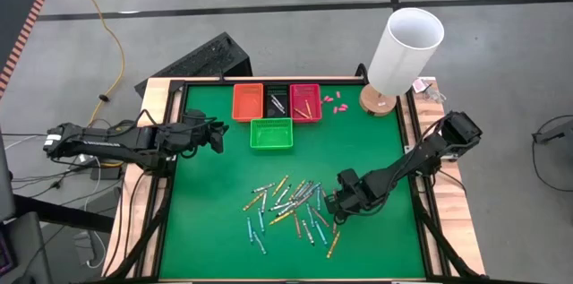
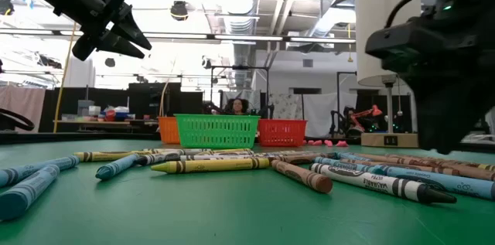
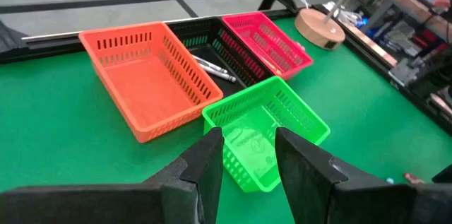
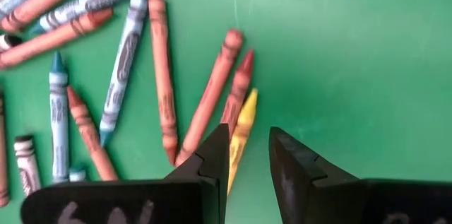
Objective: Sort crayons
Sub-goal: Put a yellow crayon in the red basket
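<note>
right tool [image 4: 246, 155] low over crayons [image 1: 291, 205] spread mid worktop [image 1: 206, 230], fingers apart, empty. yellow crayon [image 4: 242, 133] between fingers lies beside red ones; could grab two. left tool [image 3: 248, 159] apart, empty, left of green basket [image 3: 272, 132].

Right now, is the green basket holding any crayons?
No. In the left wrist view the green basket shows only its bare floor, while the crayons lie loose on the green table.

crayons [image 2: 379, 179], wrapper print too small to read
</note>
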